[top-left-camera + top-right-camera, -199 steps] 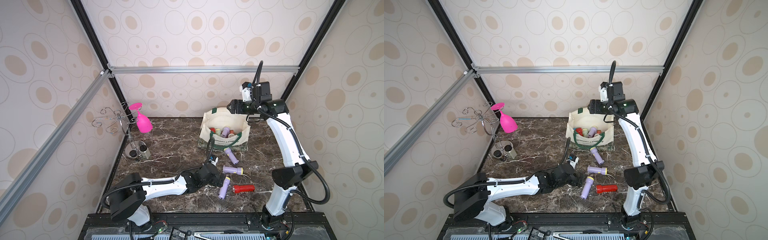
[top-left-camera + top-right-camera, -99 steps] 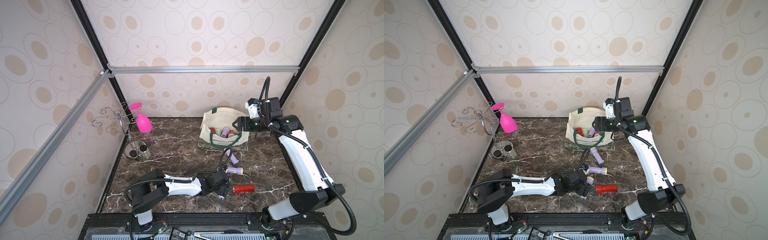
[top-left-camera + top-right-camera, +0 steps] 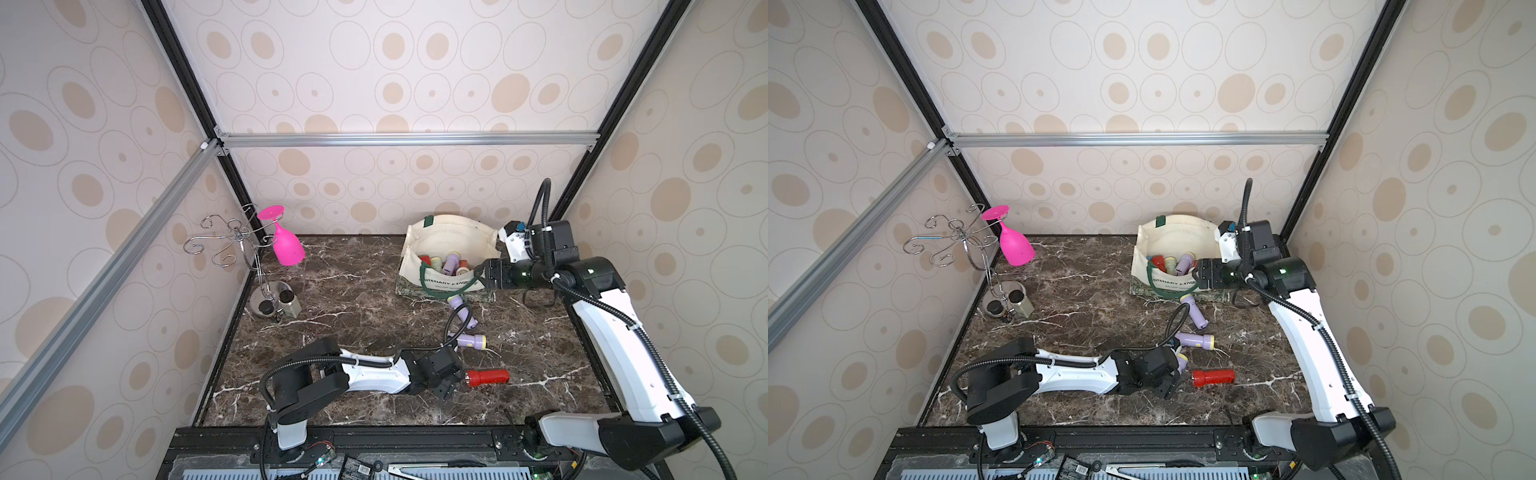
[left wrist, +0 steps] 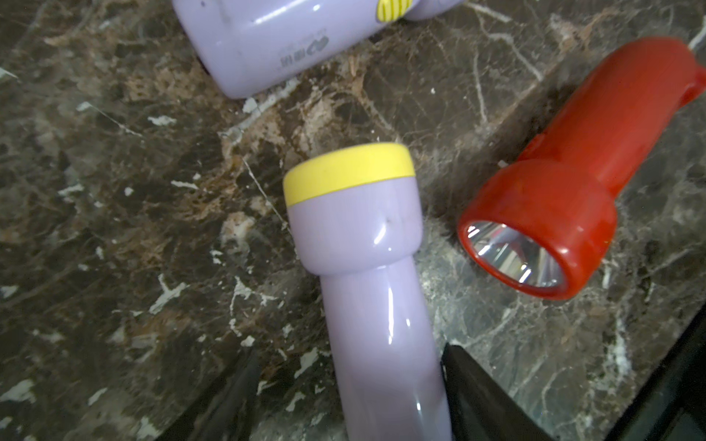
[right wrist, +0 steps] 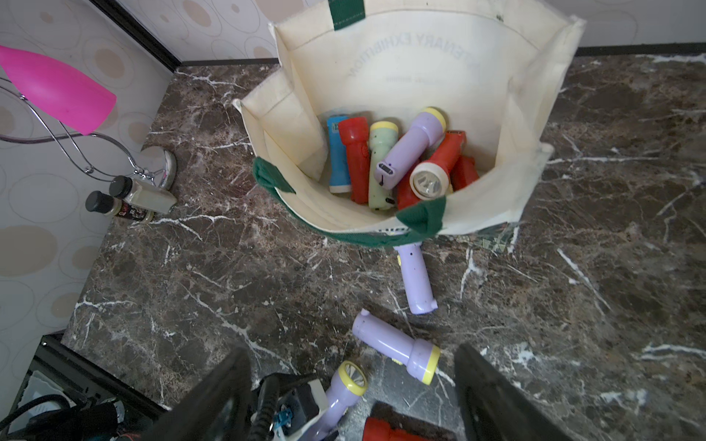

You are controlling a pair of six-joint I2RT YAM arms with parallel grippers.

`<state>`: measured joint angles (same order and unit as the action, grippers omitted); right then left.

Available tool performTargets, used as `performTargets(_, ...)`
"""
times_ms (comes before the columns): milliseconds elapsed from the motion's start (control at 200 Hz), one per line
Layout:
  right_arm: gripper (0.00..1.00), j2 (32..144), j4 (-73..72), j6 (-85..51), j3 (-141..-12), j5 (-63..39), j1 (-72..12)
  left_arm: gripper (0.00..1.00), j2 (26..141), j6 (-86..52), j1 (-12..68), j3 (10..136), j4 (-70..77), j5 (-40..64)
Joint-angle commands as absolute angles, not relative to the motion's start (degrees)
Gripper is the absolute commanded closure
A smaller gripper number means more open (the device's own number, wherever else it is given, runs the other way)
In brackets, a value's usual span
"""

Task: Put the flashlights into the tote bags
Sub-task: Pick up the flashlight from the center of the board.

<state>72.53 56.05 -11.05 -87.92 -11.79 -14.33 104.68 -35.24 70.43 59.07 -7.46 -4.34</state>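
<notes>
Both arms have shifted: the right one has dropped beside the bag, and the left one has reached a torch. One cream canvas tote bag with dark green handles stands open at the rear of the dark marble table, holding at least six stubby plastic flashlights: red, blue, pale green and lilac. Four lie before it: three lilac with yellow rings and one red flashlight. The left gripper jaws, spread, straddle one lilac flashlight. The right gripper is spread and empty.

Probably lab booth, aluminium frame, wallpapered panels
</notes>
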Motion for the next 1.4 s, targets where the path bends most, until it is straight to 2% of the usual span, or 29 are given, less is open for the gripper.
performTargets(0, 0.15, 69.47, 57.09, -11.18, -84.86, -11.25, -13.85, 0.28, 106.44, -34.18, 71.05, 61.6, -11.42, -5.53)
performTargets(380, 0.15, 68.11, 56.05, -12.52, -81.13, -13.79, -11.87, 0.47, 106.09, -35.88, 71.24, 59.98, -12.11, -6.67)
performTargets(705, 0.15, 67.73, 56.12, -12.7, -80.08, -14.73, -11.61, 0.76, 103.47, -38.6, 71.26, 57.66, -11.43, -8.91)
performTargets(840, 0.15, 66.8, 55.74, -13.18, -78.37, -15.98, -11.6, 0.84, 100.86, -39.3, 71.12, 57.74, -11.7, -10.52)
performTargets(1201, 0.16, 65.44, 52.39, -14.54, -76.39, -25.93, -11.6, 0.87, 86.56, -39.86, 67.88, 58.39, -3.68, -9.7)
performTargets(1396, 0.16, 64.51, 42.78, -17.81, -72.25, -38.71, -11.6, 0.86, 79.12, -40.43, 64.44, 56.0, 7.74, -7.0)
